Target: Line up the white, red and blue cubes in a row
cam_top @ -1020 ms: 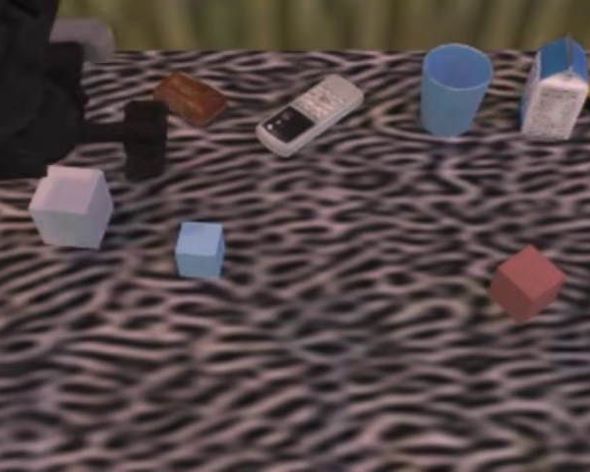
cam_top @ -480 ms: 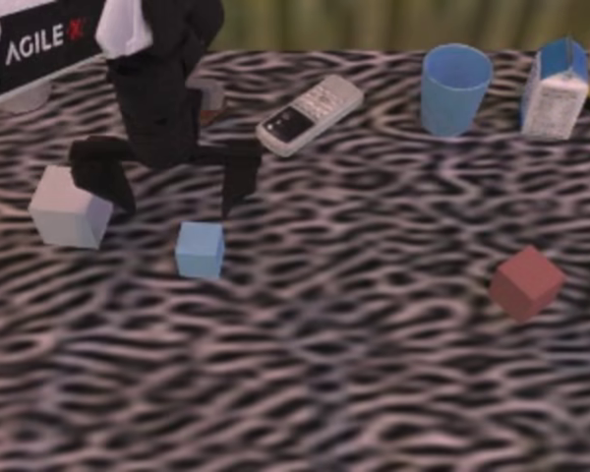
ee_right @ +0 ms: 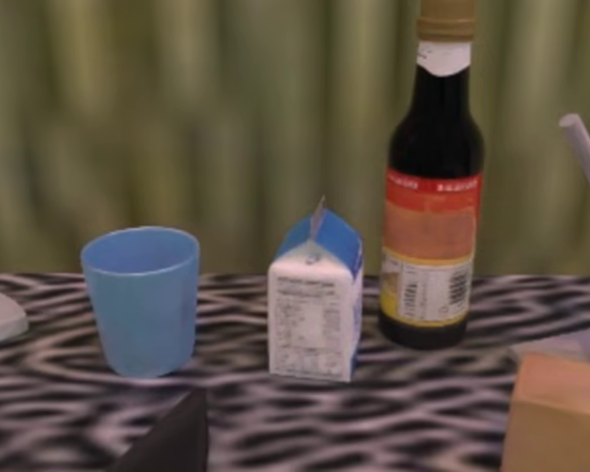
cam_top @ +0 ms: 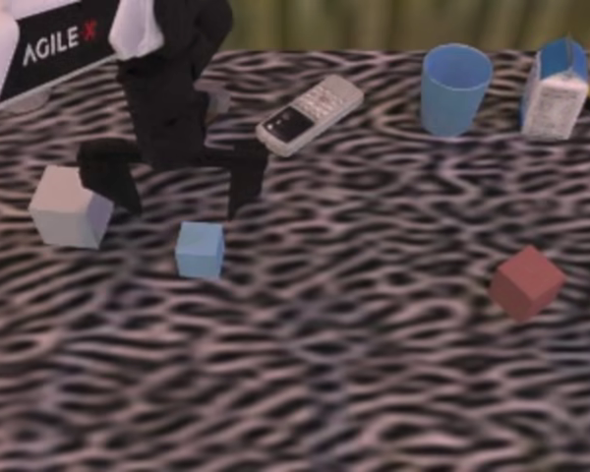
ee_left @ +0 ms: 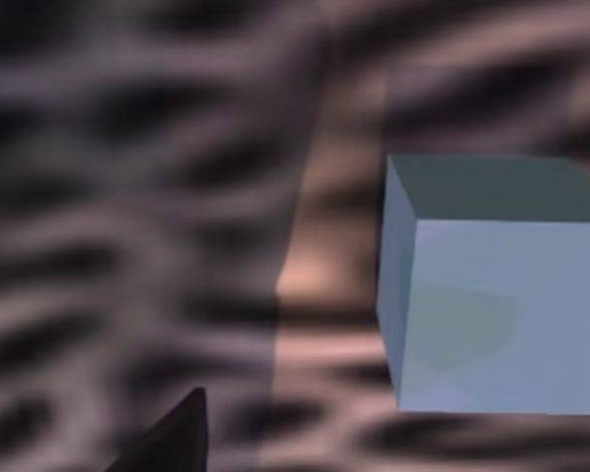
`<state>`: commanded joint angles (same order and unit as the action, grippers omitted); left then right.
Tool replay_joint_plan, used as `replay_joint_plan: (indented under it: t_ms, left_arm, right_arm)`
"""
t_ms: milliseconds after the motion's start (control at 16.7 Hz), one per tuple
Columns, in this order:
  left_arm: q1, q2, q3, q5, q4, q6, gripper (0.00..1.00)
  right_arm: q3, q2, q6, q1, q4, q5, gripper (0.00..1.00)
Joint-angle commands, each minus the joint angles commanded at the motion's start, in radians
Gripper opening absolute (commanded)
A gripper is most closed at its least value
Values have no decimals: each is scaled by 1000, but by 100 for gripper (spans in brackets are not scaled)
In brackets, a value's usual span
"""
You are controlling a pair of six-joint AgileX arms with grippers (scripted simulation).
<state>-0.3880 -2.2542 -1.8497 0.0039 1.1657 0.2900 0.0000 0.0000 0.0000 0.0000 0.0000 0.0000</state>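
So three matte cubes on the zebra-patterned bench (cam_top: 374, 393), none of them lined up. The big pale white-grey cube (cam_top: 70, 206) is at the far left, the small light blue cube (cam_top: 199, 250) sits a bit to its right and slightly nearer the front edge, and the mid-sized dull red cube (cam_top: 526, 282) is way off on the right side, well apart from the other two.

The left gripper (cam_top: 177, 182) hangs over the gap between the white and blue cubes, a little behind both. Its two black fingers (cam_top: 246, 177) are spread wide and there's nothing between them. One finger is right by the white cube's back corner, the other is just behind the blue cube. The left wrist view has the blue cube (ee_left: 492, 295) up close with nothing gripping it.

Clutter along the back: one grey-and-white phone handset (cam_top: 310, 114) just right of the left arm, one light blue plastic cup (cam_top: 455, 88), one blue-and-white carton (cam_top: 555, 93), and one dark sauce bottle with a red-orange label (ee_right: 433, 197) beside the carton in the right wrist view. That view also shows a tan block (ee_right: 556, 418). None of this sits between the cubes.

The right gripper isn't in the top view, can't tell what its fingers are doing.

Compared to half a second ago the left arm has barely shifted, and all three cubes are exactly where they were
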Motion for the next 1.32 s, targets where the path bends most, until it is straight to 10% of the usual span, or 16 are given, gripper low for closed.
replay_joint_plan:
  t_ms: [780,1320]
  left_arm:
    - [-4,-114,171,1,-285,-1,100]
    - [-4,-114,171,1,-285,-1,32]
  right_arm:
    - [0,0,0,0,0,0,100]
    - [0,0,0,0,0,0,100]
